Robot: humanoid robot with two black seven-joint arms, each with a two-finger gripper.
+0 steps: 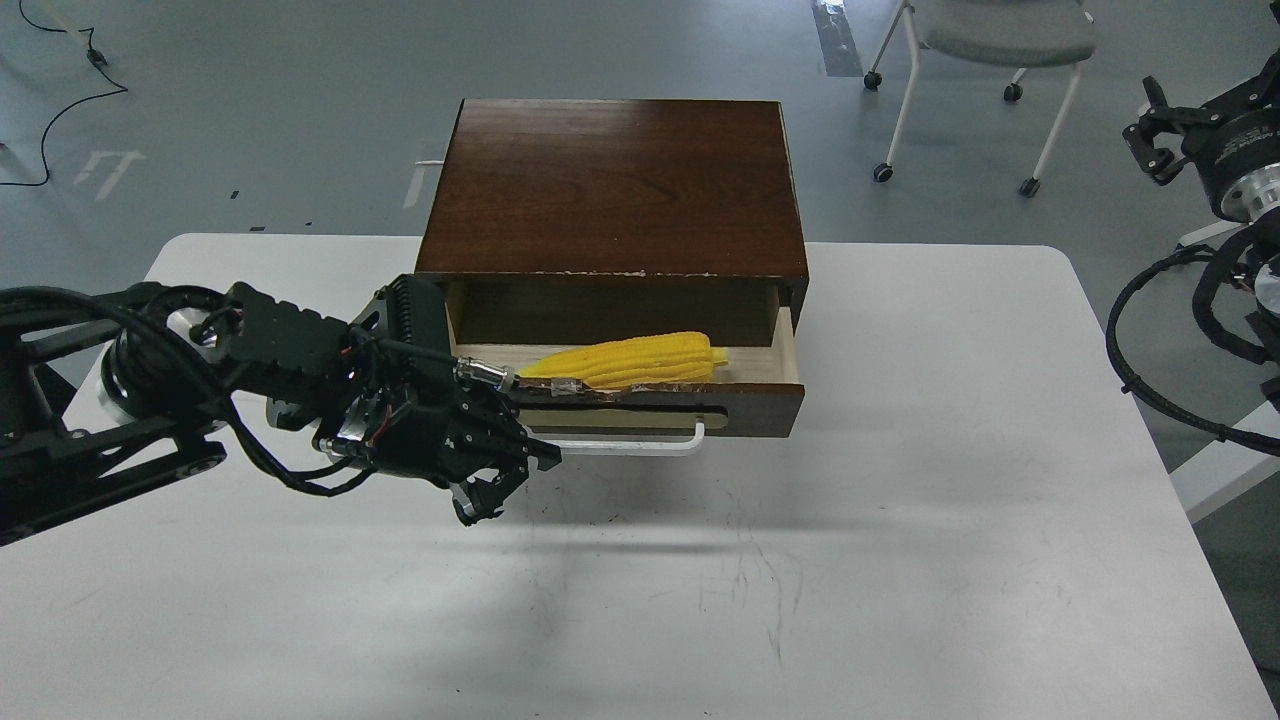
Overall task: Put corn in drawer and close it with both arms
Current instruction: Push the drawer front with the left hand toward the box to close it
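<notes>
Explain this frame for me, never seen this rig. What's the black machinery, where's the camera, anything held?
One picture, taken from the robot's own head, looking down at a white table. The black machinery is its two arms. The left gripper hangs just in front of the open drawer, near its white handle, holding nothing I can see. The corn lies inside the drawer. The right gripper is raised off to the side, away from the table, and empty. A chair stands behind.
</notes>
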